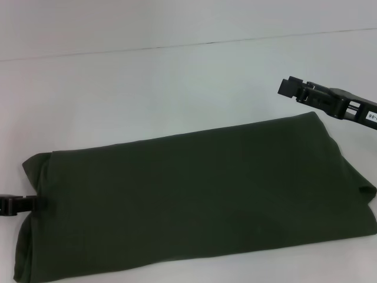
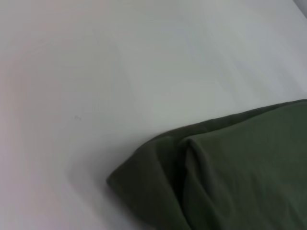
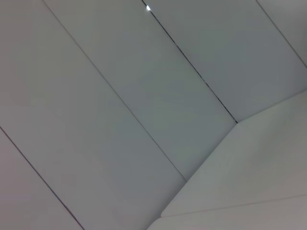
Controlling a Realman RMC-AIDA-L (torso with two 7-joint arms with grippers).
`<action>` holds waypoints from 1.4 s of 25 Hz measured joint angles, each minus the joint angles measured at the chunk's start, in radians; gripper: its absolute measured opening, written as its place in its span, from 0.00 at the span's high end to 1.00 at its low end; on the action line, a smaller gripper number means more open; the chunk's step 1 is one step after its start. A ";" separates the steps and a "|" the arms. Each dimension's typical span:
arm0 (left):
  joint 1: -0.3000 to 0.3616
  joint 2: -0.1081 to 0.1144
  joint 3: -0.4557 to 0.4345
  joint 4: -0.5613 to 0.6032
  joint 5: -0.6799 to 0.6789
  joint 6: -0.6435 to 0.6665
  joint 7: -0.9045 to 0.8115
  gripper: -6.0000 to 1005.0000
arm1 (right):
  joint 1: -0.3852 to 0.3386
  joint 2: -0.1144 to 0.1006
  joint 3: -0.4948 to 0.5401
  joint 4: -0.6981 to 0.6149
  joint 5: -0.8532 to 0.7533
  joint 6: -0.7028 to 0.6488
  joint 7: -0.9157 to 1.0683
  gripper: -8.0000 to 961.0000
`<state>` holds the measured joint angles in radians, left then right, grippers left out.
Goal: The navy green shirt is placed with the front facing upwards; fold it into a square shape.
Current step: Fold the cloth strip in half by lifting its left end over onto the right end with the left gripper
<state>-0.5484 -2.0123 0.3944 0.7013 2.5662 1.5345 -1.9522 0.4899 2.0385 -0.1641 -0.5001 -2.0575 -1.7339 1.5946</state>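
One shirt is counted, lying folded into a long band across the white table from 8 to 3 o'clock, lettering hidden; a final crosswise fold is judged left to make a square. Two grippers are counted: the left gripper at the 9 o'clock edge, finger state not discernible. The right gripper is held above the 2 o'clock corner, fingers wide apart, holding nothing.

- Navy green shirt in lower right of frame, lying on white table.
- Rounded folded corner toward lower centre, layered edges visible.
- Soft crease running down beside the corner.
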 joint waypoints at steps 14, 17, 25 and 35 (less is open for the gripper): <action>-0.002 -0.001 0.013 0.000 -0.005 0.007 0.003 0.97 | -0.001 0.001 -0.002 0.004 -0.004 0.004 -0.005 0.19; -0.002 0.002 -0.008 0.004 -0.017 0.029 0.007 0.97 | -0.002 0.001 -0.002 0.005 -0.005 0.005 -0.007 0.19; 0.005 0.004 -0.038 0.045 -0.075 0.122 0.029 0.97 | -0.007 0.006 -0.024 0.006 -0.006 0.009 -0.008 0.19; 0.012 0.007 -0.097 0.113 -0.116 0.221 0.030 0.97 | -0.013 0.010 -0.066 0.001 -0.006 0.012 -0.010 0.20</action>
<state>-0.5365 -2.0055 0.2978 0.8143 2.4498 1.7553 -1.9219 0.4767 2.0481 -0.2297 -0.4990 -2.0631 -1.7223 1.5847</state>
